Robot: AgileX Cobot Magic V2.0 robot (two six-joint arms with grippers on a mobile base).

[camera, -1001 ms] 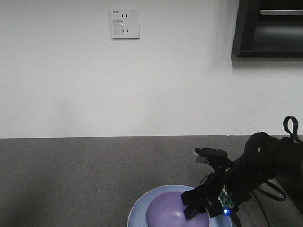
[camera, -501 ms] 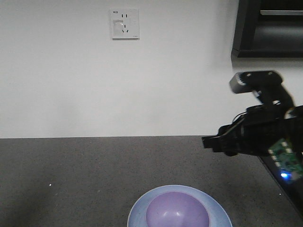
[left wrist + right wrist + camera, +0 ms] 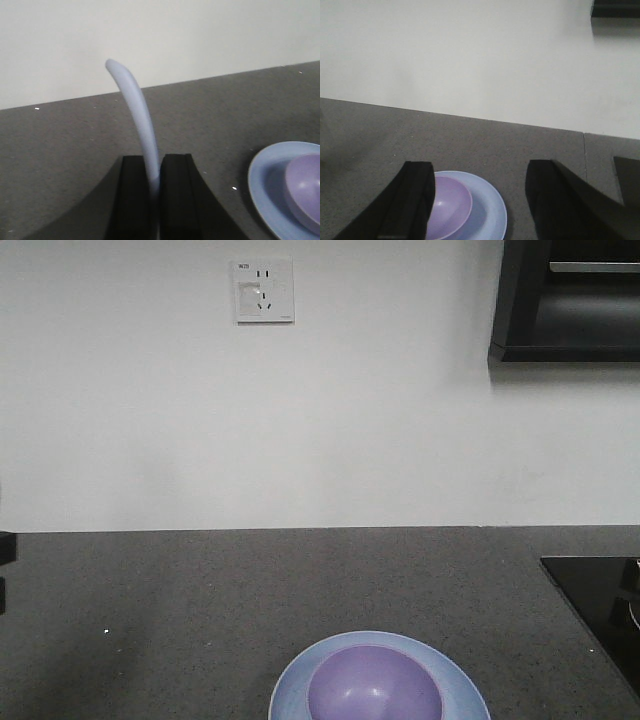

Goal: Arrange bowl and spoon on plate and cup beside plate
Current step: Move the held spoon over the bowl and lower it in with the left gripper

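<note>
The left pincer (image 3: 154, 165) is closed tight on the spoon (image 3: 135, 105). Its two black fingers (image 3: 132, 195) press the pale blue handle between them, and the spoon rises in a curve toward the upper centre of the left wrist view, above the grey speckled worktop (image 3: 200, 590). The right pincer (image 3: 479, 169) is spread wide with nothing between its fingers. The plate (image 3: 290, 685) lies on the worktop at the bottom centre of the front view, and the purple bowl (image 3: 375, 690) sits inside it. A white wall socket (image 3: 264, 290) hangs at the upper left of centre, and the small print in its corner is too fine to read. A dark cabinet (image 3: 570, 300) fills the upper right corner. A black panel (image 3: 595, 600) lies at the right edge.
</note>
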